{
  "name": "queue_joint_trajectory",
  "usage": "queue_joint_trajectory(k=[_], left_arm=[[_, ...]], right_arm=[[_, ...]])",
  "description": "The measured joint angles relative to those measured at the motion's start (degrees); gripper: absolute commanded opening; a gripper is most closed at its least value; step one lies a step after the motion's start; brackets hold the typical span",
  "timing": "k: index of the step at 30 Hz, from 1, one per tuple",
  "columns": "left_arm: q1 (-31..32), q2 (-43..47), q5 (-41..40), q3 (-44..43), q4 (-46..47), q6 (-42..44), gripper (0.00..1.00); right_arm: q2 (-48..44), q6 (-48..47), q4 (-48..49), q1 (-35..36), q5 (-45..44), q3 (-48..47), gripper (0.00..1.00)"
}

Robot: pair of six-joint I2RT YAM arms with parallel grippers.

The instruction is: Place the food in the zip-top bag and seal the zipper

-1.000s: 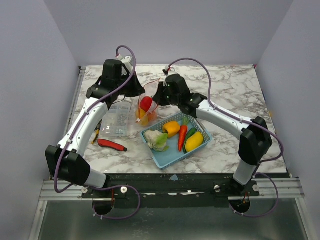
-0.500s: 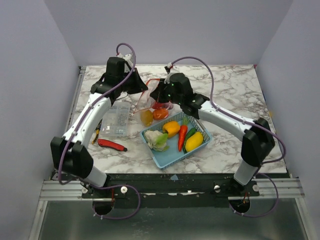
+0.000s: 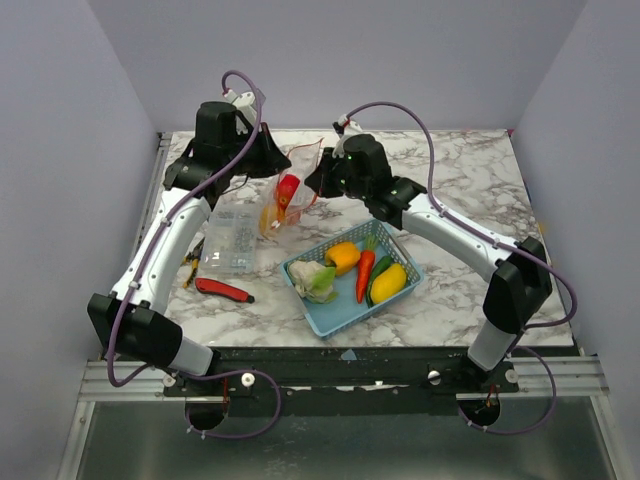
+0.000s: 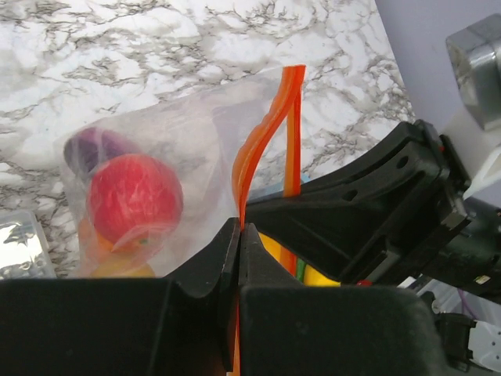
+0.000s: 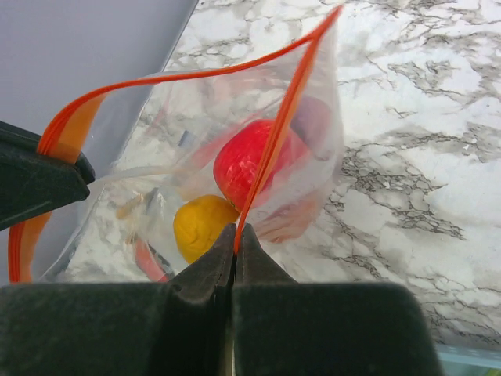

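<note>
Bright, even, diffuse light falls from above in the top view, leaving only faint, soft-edged shadows on the pale counter. That view is sharp throughout and free of glare. Both wrist views are less crisp: the left pincer and the right pincer sit close to the lens as near-black, underexposed, slightly soft masses. The zip-top bag has a milky sheen on its film, and the red toy fruit inside carries pale, streaky highlights.
</note>
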State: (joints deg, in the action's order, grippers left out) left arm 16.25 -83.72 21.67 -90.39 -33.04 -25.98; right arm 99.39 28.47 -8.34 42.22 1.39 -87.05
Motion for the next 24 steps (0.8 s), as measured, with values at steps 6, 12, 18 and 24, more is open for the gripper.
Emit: queue_joint_trajectory(k=[6, 12, 18, 24], left_arm=[[0.0, 2.3, -2.2, 5.3, 0.1, 3.3, 0.0], [0.0, 2.2, -2.5, 8.7, 0.1, 3.9, 0.0], [0.0, 2.2, -1.8, 9.0, 1.0, 3.8, 0.0], [0.0, 2.1, -0.5, 9.7, 1.7, 3.5, 0.0]], right_arm=[[0.7, 0.2, -0.9, 0.0, 0.2, 0.0, 0.24], [1.3, 0.0, -4.0, 0.0, 0.4, 0.0, 0.44], [-2.2, -0.9, -7.3, 0.0, 0.3, 1.8, 0.6], [-14.6, -4.2, -8.6, 0.1, -7.3, 9.6, 0.72]])
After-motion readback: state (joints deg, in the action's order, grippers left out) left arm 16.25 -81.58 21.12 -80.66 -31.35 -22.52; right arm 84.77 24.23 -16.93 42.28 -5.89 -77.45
